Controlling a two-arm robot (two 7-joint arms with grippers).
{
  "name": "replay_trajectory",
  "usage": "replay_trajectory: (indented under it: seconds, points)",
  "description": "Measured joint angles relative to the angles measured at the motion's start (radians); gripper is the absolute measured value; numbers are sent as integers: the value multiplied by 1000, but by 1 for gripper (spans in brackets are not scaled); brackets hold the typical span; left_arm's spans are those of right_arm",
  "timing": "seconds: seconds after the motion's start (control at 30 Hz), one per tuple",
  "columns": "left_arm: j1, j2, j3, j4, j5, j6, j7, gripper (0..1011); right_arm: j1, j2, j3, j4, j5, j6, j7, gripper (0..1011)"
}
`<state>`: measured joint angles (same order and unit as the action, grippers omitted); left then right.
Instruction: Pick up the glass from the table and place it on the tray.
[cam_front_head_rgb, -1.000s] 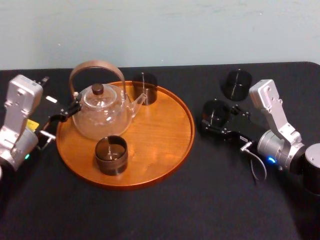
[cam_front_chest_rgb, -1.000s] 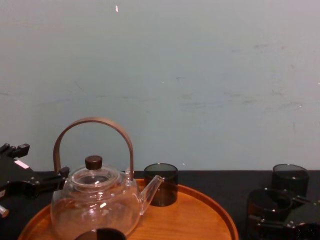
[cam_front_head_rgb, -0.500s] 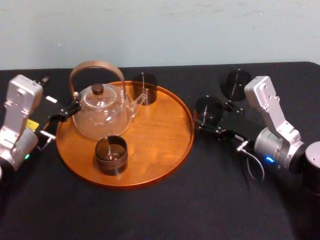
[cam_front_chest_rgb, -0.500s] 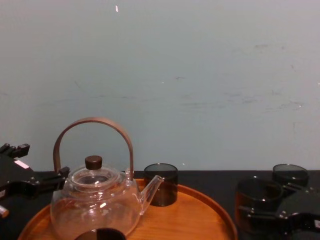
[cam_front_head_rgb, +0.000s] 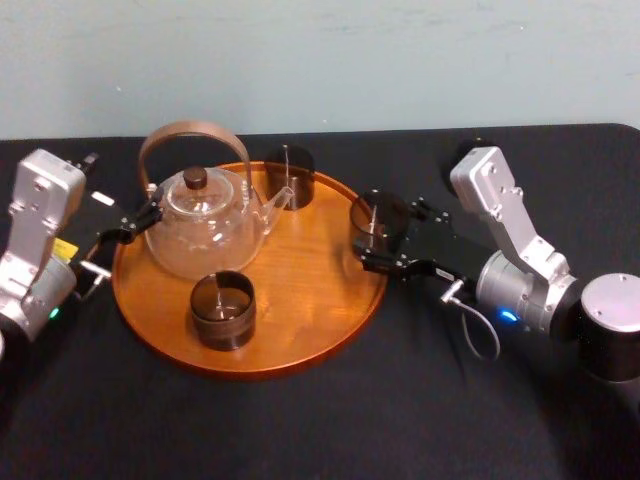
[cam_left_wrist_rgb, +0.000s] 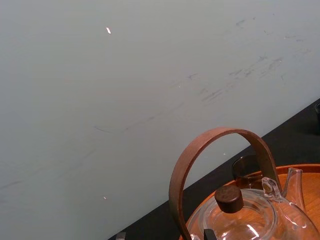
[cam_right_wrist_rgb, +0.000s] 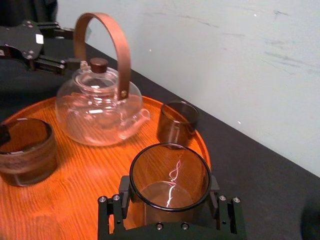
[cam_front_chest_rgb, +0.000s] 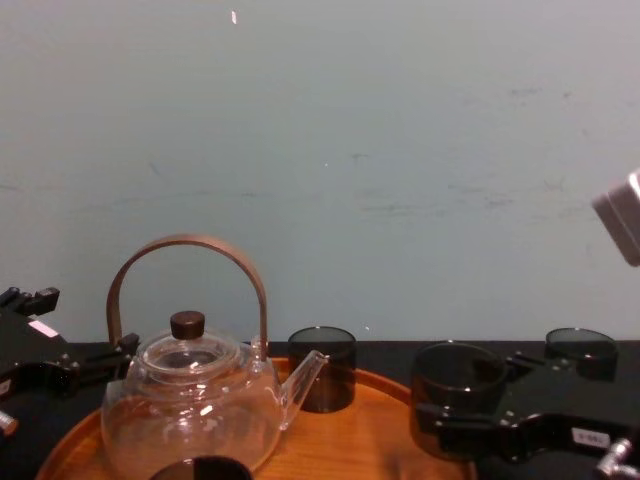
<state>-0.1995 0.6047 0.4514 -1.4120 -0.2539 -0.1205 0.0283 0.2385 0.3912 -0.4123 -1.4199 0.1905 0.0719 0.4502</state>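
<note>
Left tool (cam_front_head_rgb: 128, 228), open, is beside the left rim of the tray (cam_front_head_rgb: 320, 290) on the bench (cam_front_head_rgb: 330, 420), near the glass teapot (cam_front_head_rgb: 205, 225). A front dark glass (cam_front_head_rgb: 222, 310) and a rear dark glass (cam_front_head_rgb: 289, 176) stand on the tray. At its right rim, the right tool (cam_front_head_rgb: 376, 240) clasps the smoky glass (cam_right_wrist_rgb: 170, 175) upright over the wood.

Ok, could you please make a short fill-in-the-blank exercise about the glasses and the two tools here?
1. The right tool, shut on a smoky glass, holds it over the ____ rim of the tray.
2. A clear teapot and ____ other glasses already stand on the tray.
3. In all, ____ glasses are in view; the last glass stands on the table behind the right arm.
4. The left tool is parked at the tray's ____ side.
Missing words: right, two, four, left.
</note>
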Motion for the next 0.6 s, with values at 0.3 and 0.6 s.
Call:
replay_trajectory:
  seconds: [0.3, 0.6]
  points:
    - [0, 0, 0, 0, 0, 0, 0, 1009, 13, -16, -36, -9, -9, 5, 9, 913]
    - [0, 0, 0, 0, 0, 0, 0, 1010, 18, -26, -62, -10, -14, 8, 15, 913]
